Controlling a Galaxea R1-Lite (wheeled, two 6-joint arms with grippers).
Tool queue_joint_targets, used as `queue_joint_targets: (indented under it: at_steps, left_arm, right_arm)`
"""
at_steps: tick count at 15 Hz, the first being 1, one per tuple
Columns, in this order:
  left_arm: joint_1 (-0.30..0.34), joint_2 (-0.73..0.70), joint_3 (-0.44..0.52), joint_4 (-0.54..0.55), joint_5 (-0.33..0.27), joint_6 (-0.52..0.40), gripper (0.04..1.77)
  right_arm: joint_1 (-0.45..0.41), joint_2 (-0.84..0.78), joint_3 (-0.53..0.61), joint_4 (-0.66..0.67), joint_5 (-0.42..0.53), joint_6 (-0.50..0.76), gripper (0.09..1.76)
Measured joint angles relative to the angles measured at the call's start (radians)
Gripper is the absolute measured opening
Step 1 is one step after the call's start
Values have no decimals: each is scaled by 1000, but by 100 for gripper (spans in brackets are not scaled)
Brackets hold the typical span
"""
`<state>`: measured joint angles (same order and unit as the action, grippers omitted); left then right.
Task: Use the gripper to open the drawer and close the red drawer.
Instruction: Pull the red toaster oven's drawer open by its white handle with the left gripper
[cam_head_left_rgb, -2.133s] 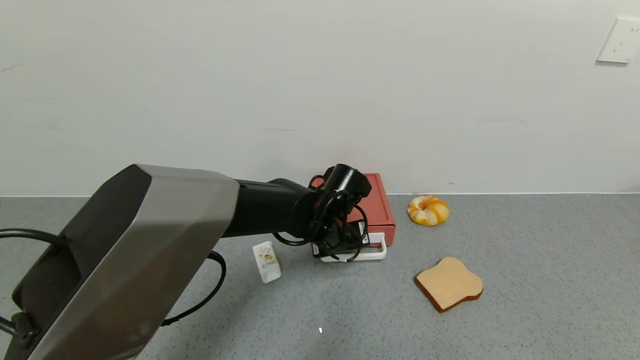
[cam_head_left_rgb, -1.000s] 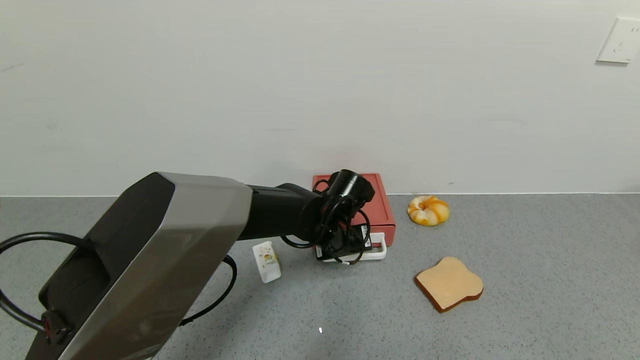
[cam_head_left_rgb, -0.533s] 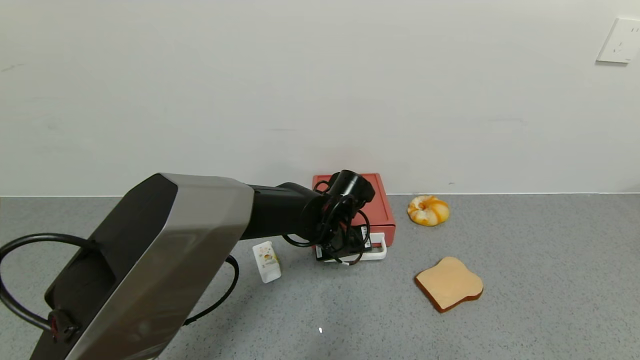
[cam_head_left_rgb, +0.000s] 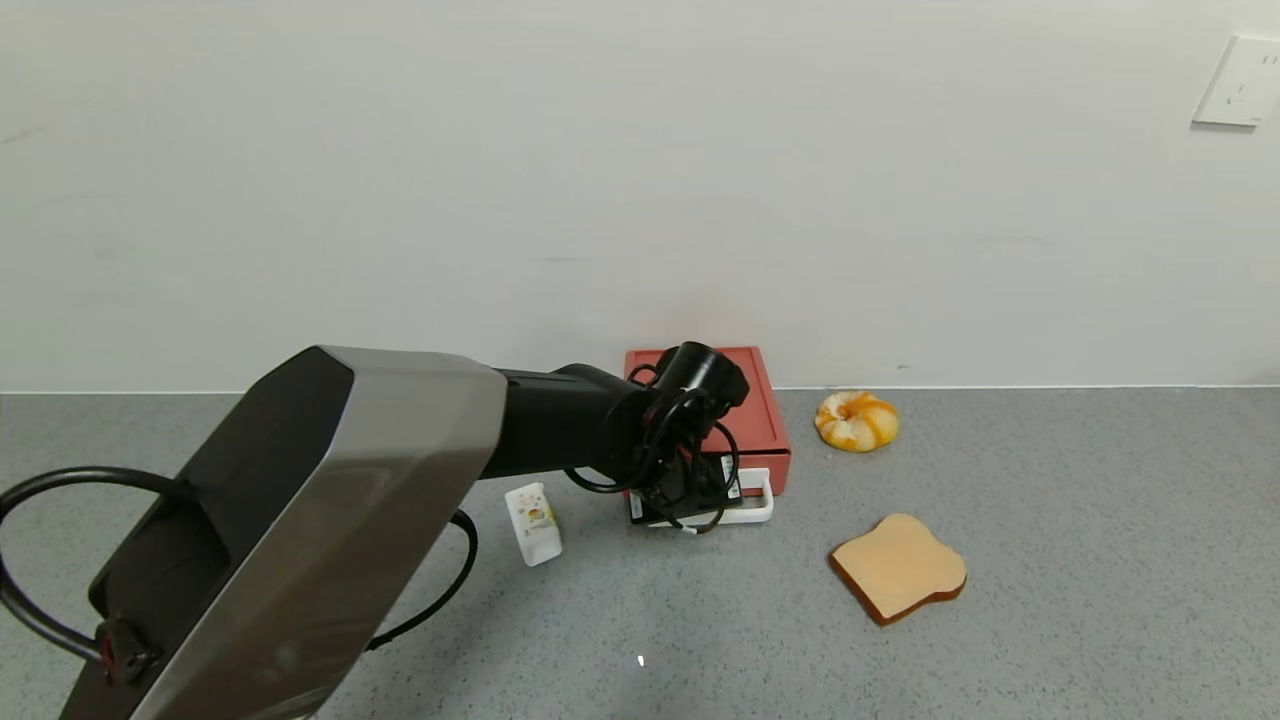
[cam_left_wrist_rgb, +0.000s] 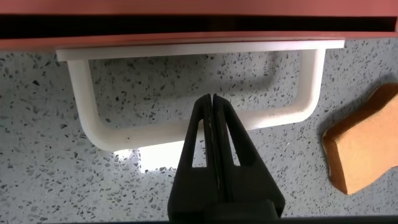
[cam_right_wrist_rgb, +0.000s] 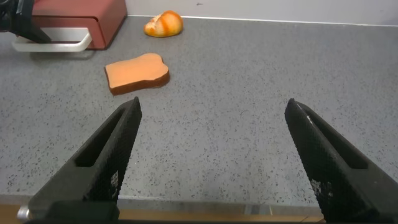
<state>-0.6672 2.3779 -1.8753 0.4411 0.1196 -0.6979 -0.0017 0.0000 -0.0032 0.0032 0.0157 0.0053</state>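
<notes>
- The flat brick-red plastic drawer box (cam_head_left_rgb: 745, 412) sits at the back of the grey speckled countertop (cam_head_left_rgb: 1050, 560), against the white wall; its white rectangular loop handle (cam_head_left_rgb: 752, 505) projects from the front face toward you.
- Your left gripper (cam_left_wrist_rgb: 212, 106), black with looping cables, is at that handle. In the left wrist view its two fingers are pressed together with nothing between them, tips lying over the front bar of the loop.
- Whether the tips rest on the bar or pass inside the loop cannot be told here.
- The tray front sits nearly flush with the box, a thin dark gap under the lid.
- Your right gripper (cam_right_wrist_rgb: 211, 155) hangs well apart over bare counter, fingers spread and empty.
- Handling: the box looks light, rigid and smooth, so it may slide on the counter rather than let the tray travel.
- The handle looks stiff but thin; hook or clasp the middle of its front bar and move straight along the tray's travel.
- Nearby: a small white carton (cam_head_left_rgb: 532, 522) to the left, a tan toast slice (cam_head_left_rgb: 898, 567) and an orange-glazed bun (cam_head_left_rgb: 856, 420) to the right.
</notes>
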Motion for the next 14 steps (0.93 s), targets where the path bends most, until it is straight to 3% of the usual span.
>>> queue_joint_targets:
  at_steps: [14]
  left_arm:
    - [-15,-9,2,106,-19,-26,11]
  right_arm:
    - [0,0,0,0,0,0,170]
